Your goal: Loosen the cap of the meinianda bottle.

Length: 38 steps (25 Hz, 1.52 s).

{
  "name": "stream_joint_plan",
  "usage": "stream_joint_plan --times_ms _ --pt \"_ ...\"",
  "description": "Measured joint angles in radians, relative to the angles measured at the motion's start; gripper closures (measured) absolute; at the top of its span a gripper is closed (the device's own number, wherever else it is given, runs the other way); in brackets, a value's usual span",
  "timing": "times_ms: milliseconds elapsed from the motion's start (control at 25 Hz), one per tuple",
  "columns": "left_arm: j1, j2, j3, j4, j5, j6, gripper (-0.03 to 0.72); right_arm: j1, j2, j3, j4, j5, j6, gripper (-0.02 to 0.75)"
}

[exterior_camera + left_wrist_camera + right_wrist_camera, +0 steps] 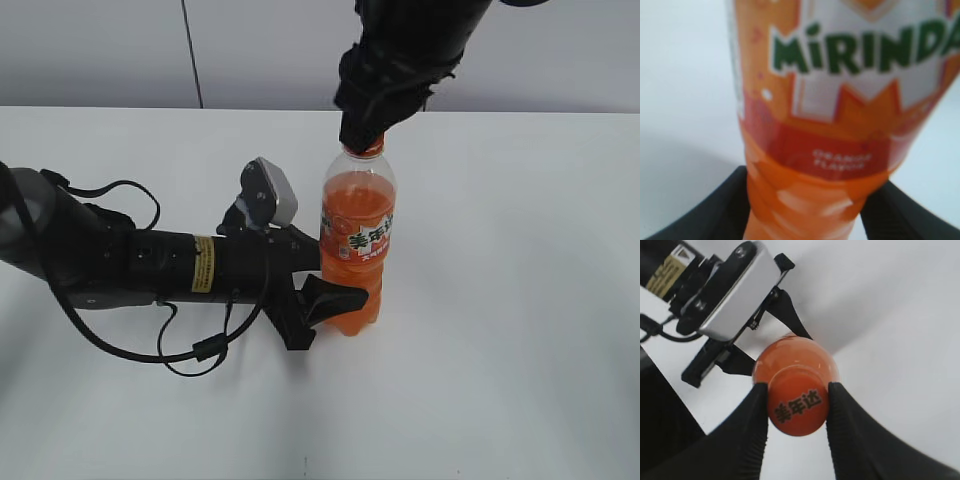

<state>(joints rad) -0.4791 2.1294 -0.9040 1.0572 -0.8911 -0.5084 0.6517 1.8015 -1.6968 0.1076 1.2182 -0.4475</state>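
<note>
The meinianda bottle (358,240) stands upright on the white table (520,330), and it is the landmark for the rest. In the exterior view the left tool (335,298) reaches in from the left of the bottle, low on the body and below the label, and its dark fingers (340,298) are closed around the bottle. A small grey camera (268,192) sits on this arm just left of the bottle. Above the bottle the right tool (365,135) comes down over the neck, so only the orange ring under it is visible.

In the left wrist view the bottle (840,125) fills the frame, a little blurred. The label reads MIRINDA in green letters. The two black fingers (715,210) of the left tool (805,220) press against the lower body on both sides.

In the right wrist view the cap (798,407) is seen from above, with dark Chinese characters on its top. The ribbed black fingers (752,425) of the right tool (798,412) touch the cap on its two sides, so it is closed on it. Behind the bottle the left arm with its camera (730,290) lies over the table (900,340).
</note>
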Motion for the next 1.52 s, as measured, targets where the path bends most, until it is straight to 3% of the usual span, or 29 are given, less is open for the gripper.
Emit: stream_joint_plan --times_ms 320,640,760,1000,1320,1520 --pt "0.000 0.000 0.000 -0.002 0.001 0.003 0.283 0.000 0.000 0.000 -0.010 0.001 -0.514 0.465" --pt "0.000 0.000 0.000 -0.003 0.002 0.004 0.283 0.000 0.000 0.000 -0.013 0.001 -0.599 0.461" --pt "0.000 0.000 0.000 -0.005 0.002 0.004 0.283 0.000 0.000 0.000 -0.025 0.000 -0.604 0.410" --pt "0.000 0.000 0.000 -0.006 0.002 0.003 0.284 0.000 -0.007 0.000 -0.031 0.001 -0.604 0.206" --pt "0.000 0.000 0.000 -0.006 0.002 0.003 0.284 0.000 -0.103 0.000 0.005 0.001 -0.436 0.182" --pt "0.000 0.000 0.000 -0.006 0.003 0.002 0.284 0.000 -0.147 0.000 0.026 0.001 -0.055 0.181"
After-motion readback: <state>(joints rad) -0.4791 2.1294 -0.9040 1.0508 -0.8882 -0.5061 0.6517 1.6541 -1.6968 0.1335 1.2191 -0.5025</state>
